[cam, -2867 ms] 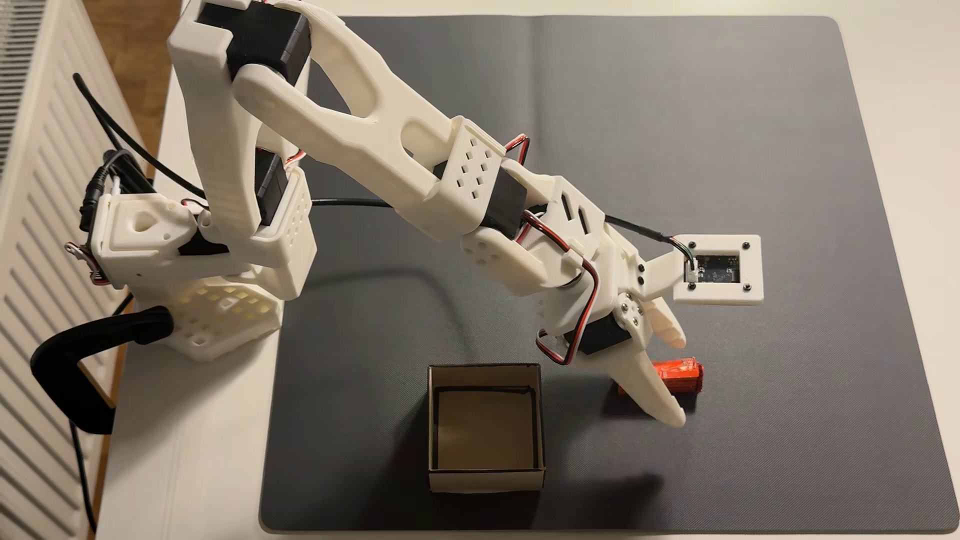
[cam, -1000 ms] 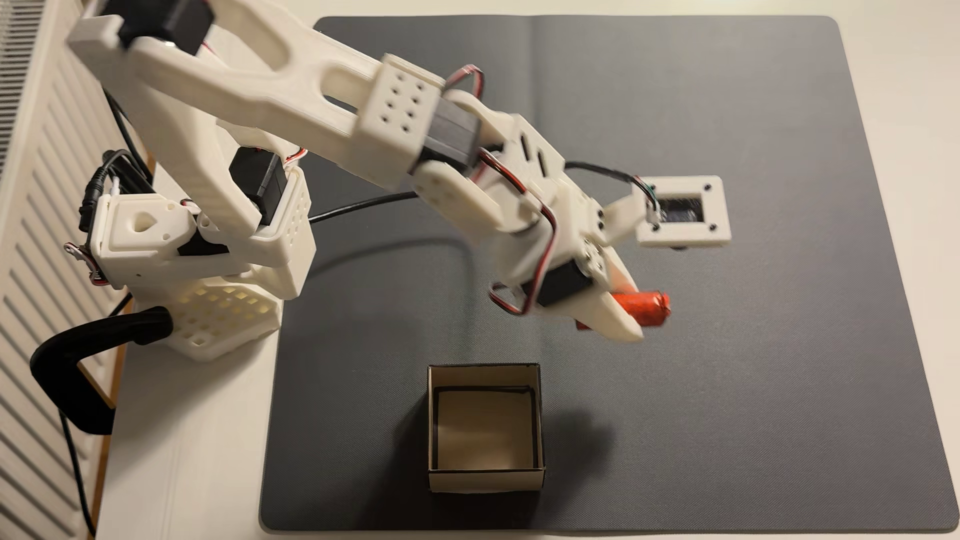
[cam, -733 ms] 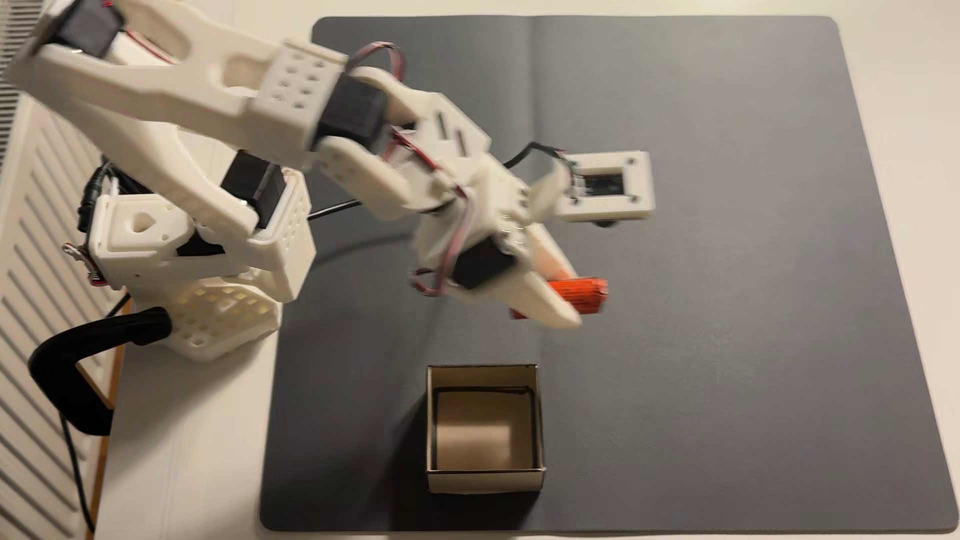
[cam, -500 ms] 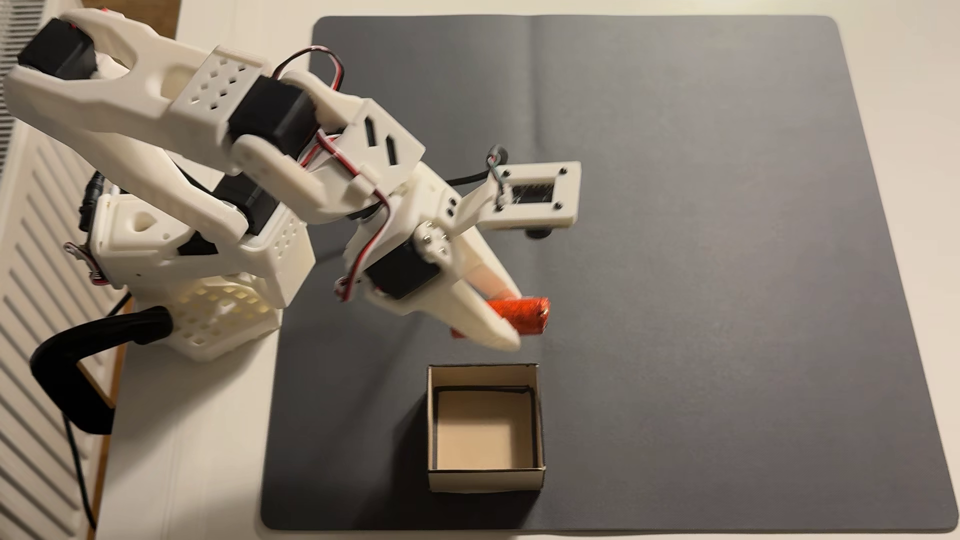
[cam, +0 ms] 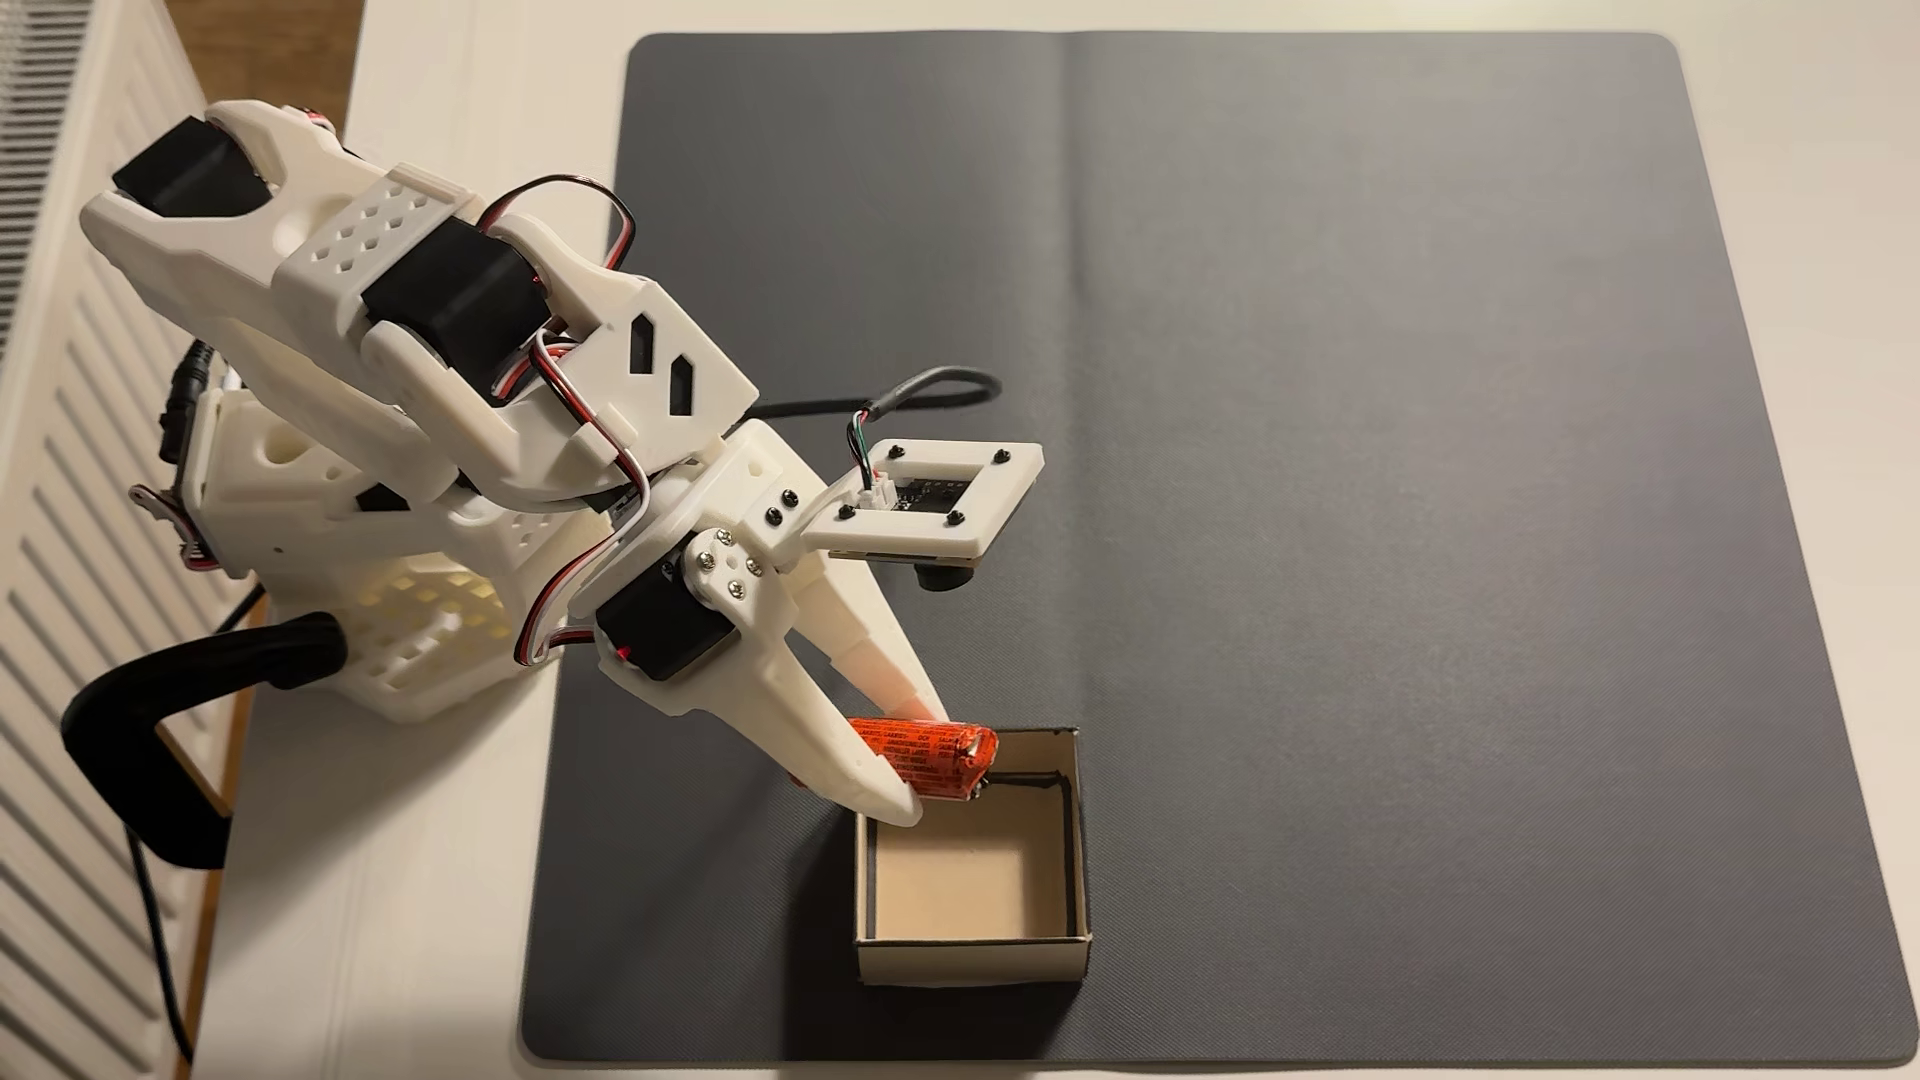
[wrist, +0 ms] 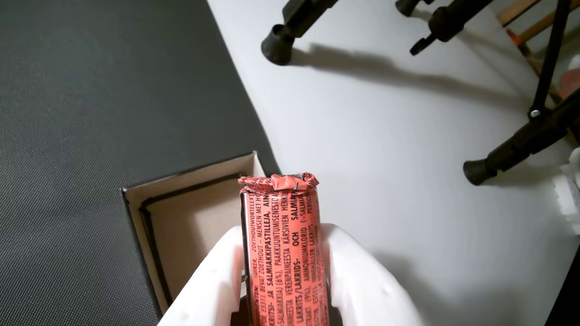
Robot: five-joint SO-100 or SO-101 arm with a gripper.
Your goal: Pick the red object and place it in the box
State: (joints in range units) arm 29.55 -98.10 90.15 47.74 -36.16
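Note:
My white gripper (cam: 920, 763) is shut on the red object (cam: 930, 761), an orange-red cylinder with fine dark print, held crosswise between the fingers. It hangs over the upper left corner of the box (cam: 1076, 862), a small open cardboard box with pale floor and a black line round its base. In the wrist view the red object (wrist: 283, 244) stands between my two white fingers (wrist: 217, 280), its crinkled end pointing away, with the box (wrist: 136, 199) below and to the left. The gripper (wrist: 283, 237) is shut on it here too.
A dark grey mat (cam: 1403, 467) covers most of the white table (cam: 395, 935). The arm's base (cam: 416, 582) is clamped at the left edge beside a radiator (cam: 62, 623). In the wrist view, black tripod legs (wrist: 507, 154) stand on the white surface beyond the mat.
The gripper closed on the red object on the mat right of the box, lifted it, swung left and came down over the box's upper left corner.

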